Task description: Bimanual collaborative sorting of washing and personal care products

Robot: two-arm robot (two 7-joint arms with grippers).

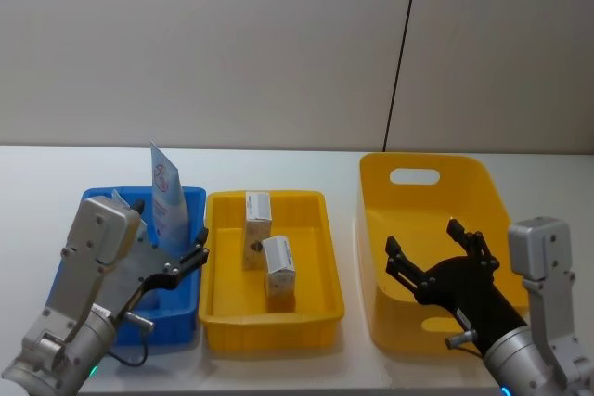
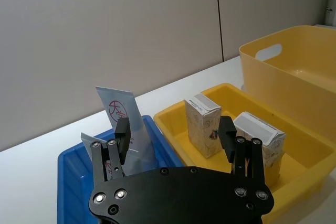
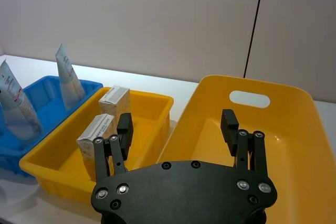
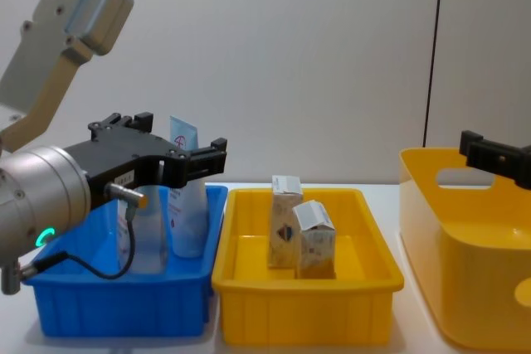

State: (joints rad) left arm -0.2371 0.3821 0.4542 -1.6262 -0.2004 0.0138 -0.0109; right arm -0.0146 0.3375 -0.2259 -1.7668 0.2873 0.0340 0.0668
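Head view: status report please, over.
Left pincer open above blue tray, right pincer open above yellow tub. Two cartons in yellow tray, tube upright in blue tray. Nothing blocking.

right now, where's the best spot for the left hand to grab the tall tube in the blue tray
Probably the upper half of the tube, just below its flat sealed end, coming down from above. It stands nearly upright with that end up, and the blue tray walls in its base. Its broad faces point front and back, so the open left hand should pinch across those.
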